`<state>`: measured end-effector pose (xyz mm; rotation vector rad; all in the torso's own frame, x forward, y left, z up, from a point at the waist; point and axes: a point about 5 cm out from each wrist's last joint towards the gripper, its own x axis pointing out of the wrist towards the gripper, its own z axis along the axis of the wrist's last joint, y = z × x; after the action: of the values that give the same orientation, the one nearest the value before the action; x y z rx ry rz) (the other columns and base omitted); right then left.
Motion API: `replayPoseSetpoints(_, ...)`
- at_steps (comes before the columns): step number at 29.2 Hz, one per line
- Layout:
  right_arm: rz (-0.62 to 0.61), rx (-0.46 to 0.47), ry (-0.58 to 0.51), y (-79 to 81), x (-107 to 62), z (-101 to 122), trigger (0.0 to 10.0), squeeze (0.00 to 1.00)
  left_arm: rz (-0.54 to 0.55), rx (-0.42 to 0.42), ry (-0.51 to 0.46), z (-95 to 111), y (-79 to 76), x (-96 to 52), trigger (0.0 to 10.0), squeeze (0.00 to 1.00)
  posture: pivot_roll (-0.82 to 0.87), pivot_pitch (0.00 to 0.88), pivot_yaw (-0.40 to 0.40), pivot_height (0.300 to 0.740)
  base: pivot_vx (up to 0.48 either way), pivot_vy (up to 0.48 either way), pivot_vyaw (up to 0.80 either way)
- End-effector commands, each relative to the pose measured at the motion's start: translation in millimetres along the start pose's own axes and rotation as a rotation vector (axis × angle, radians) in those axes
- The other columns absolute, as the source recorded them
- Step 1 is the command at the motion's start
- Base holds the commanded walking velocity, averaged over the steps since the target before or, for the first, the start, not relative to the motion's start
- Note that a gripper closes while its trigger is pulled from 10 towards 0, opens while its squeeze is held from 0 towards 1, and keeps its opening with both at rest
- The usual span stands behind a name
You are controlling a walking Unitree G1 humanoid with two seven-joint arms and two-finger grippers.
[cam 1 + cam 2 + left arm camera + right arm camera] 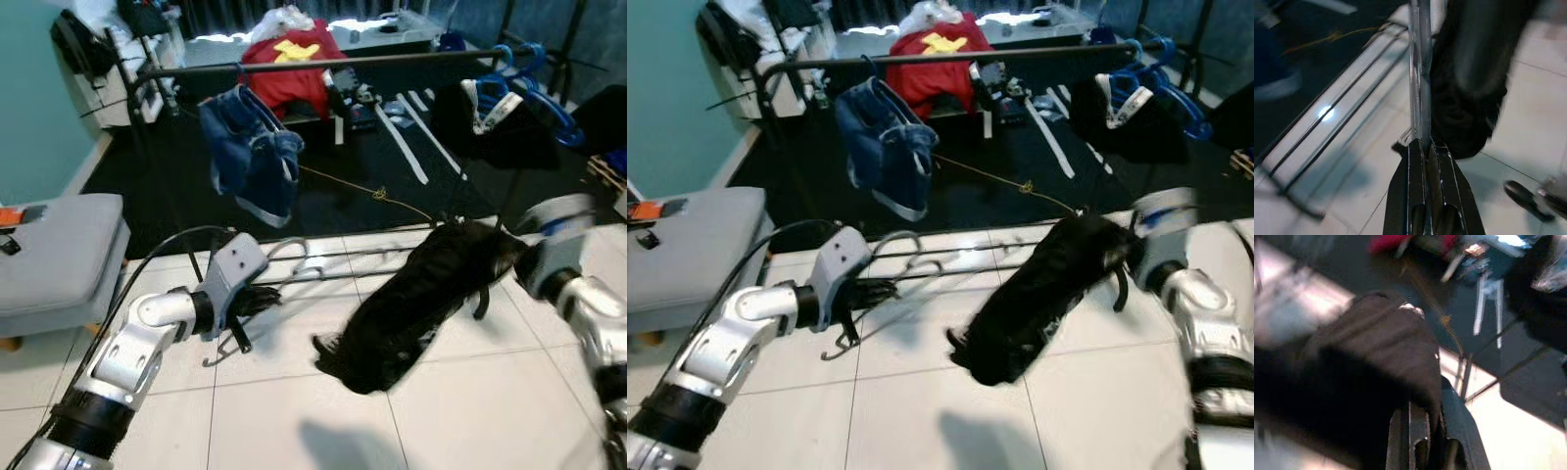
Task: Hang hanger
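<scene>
**Ana:** Nearest us, the left tool (pixel 257 299) sits lower left of centre, fingers pressed together on the metal hanger (pixel 323 276). The black garment (pixel 416 304) sags apart from it mid-frame, above the tiled floor (pixel 294 411).

**Ben:** And the right tool (pixel 1425 431)?

**Ana:** Pinched on the garment's upper end, centre right.

**Ben:** So lift only the hanger, keep the hook upward, and aim for the rail (pixel 323 65) along the top, in the bare stretch between the blue shorts (pixel 253 152) and the blue hangers (pixel 529 83).
</scene>
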<state>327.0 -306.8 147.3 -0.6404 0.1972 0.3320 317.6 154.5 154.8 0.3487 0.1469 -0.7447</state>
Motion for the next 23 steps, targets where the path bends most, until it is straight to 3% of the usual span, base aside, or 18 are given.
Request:
replayPoseSetpoints(1, 0.056, -0.022, 0.013, 15.5, 1.9, -8, 0.0, 0.00, 0.033, -0.050, 0.018, -7, -1.2, 0.0, 0.0, 0.00, 0.04, 0.082, 0.068, 0.740, 0.000, 0.000, 0.00)
replayPoseSetpoints(3, 0.056, -0.022, 0.013, 15.5, 1.9, -8, 0.0, 0.00, 0.033, -0.050, 0.018, -7, -1.2, 0.0, 0.0, 0.00, 0.04, 0.082, 0.068, 0.740, 0.000, 0.000, 0.00)
replayPoseSetpoints(4, 0.012, 0.050, -0.003, 15.0, 3.0, -8, 0.0, 0.00, 0.057, -0.080, 0.009, -8, -1.2, 0.0, 0.0, 0.00, 0.04, 0.082, 0.068, 0.740, 0.000, 0.000, 0.00)
replayPoseSetpoints(6, -0.030, 0.181, 0.017, 22.2, 8.1, -13, 0.7, 0.00, 0.122, -0.226, -0.034, -14, -3.5, 2.1, 0.0, 0.00, 0.04, 0.076, 0.072, 0.740, 0.000, 0.000, 0.00)
replayPoseSetpoints(8, -0.030, 0.181, 0.017, 22.2, 8.1, -13, 0.7, 0.00, 0.122, -0.226, -0.034, -14, -3.5, 2.1, 0.0, 0.00, 0.04, 0.076, 0.072, 0.740, 0.000, 0.000, 0.00)
replayPoseSetpoints(9, 0.006, 0.176, 0.078, 31.3, 11.0, -19, 0.7, 0.00, 0.135, -0.274, -0.037, -18, -5.9, 3.2, 0.0, 0.00, 0.04, 0.075, 0.073, 0.740, 0.000, 0.000, 0.00)
replayPoseSetpoints(10, 0.072, 0.229, 0.150, 47.5, 14.5, -27, 2.2, 0.00, 0.135, -0.304, -0.037, -21, -9.8, 4.7, 0.0, 0.00, 0.04, 0.074, 0.067, 0.740, 0.000, 0.000, 0.00)
replayPoseSetpoints(12, 0.072, 0.229, 0.150, 47.5, 14.5, -27, 2.2, 0.00, 0.135, -0.304, -0.037, -21, -9.8, 4.7, 0.0, 0.00, 0.04, 0.074, 0.067, 0.740, 0.000, 0.000, 0.00)
replayPoseSetpoints(13, 0.085, 0.412, 0.163, 61.3, 19.8, -30, 1.8, 0.00, 0.131, -0.318, -0.038, -22, -13.1, 6.0, 0.0, 0.00, 0.04, 0.073, 0.061, 0.740, 0.000, 0.000, 0.00)
replayPoseSetpoints(15, 0.085, 0.412, 0.163, 61.3, 19.8, -30, 1.8, 0.00, 0.131, -0.318, -0.038, -22, -13.1, 6.0, 0.0, 0.00, 0.04, 0.073, 0.061, 0.740, 0.000, 0.000, 0.00)
replayPoseSetpoints(16, 0.090, 0.585, 0.154, 71.7, 23.9, -31, 1.3, 0.00, 0.124, -0.319, -0.037, -23, -15.8, 6.8, 0.0, 0.00, 0.04, 0.074, 0.058, 0.740, 0.000, 0.000, 0.00)
replayPoseSetpoints(17, 0.090, 0.585, 0.154, 71.7, 23.9, -31, 1.3, 0.00, 0.124, -0.319, -0.037, -23, -15.8, 6.8, 0.0, 0.00, 0.04, 0.074, 0.058, 0.740, 0.000, 0.000, 0.00)
replayPoseSetpoints(18, 0.089, 0.700, 0.140, 79.1, 27.0, -32, 1.3, 0.00, 0.121, -0.326, -0.039, -22, -18.1, 7.5, 0.0, 0.00, 0.05, 0.076, 0.058, 0.740, 0.000, 0.000, 0.00)
replayPoseSetpoints(23, 0.078, 0.769, 0.125, 82.4, 28.8, -33, 1.3, 0.00, 0.103, -0.326, -0.039, -22, -20.9, 7.6, 0.0, 0.00, 0.05, 0.079, 0.059, 0.740, 0.000, 0.000, 0.00)
